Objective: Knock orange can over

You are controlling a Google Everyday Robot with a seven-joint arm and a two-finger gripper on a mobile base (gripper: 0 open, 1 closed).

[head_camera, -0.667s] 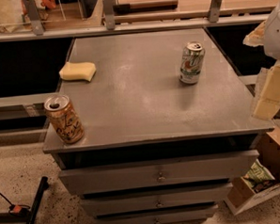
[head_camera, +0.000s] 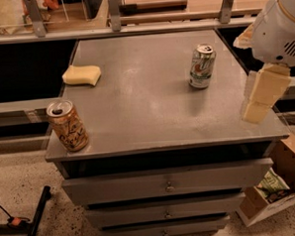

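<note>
The orange can (head_camera: 67,125) stands upright at the front left corner of the grey cabinet top (head_camera: 142,105). It has a tan-orange body with dark script and a silver top. My gripper (head_camera: 258,106) hangs from the white arm (head_camera: 281,28) at the right edge of the cabinet top, near the front right corner. It is far to the right of the orange can and holds nothing that I can see.
A white and green can (head_camera: 202,66) stands upright at the back right of the top. A yellow sponge (head_camera: 82,75) lies at the back left. Drawers (head_camera: 166,186) are below. A cardboard box with a snack bag (head_camera: 270,190) sits on the floor at right.
My gripper and arm have moved a little to the left, over the right edge of the cabinet top. Both cans and the sponge have not moved.
</note>
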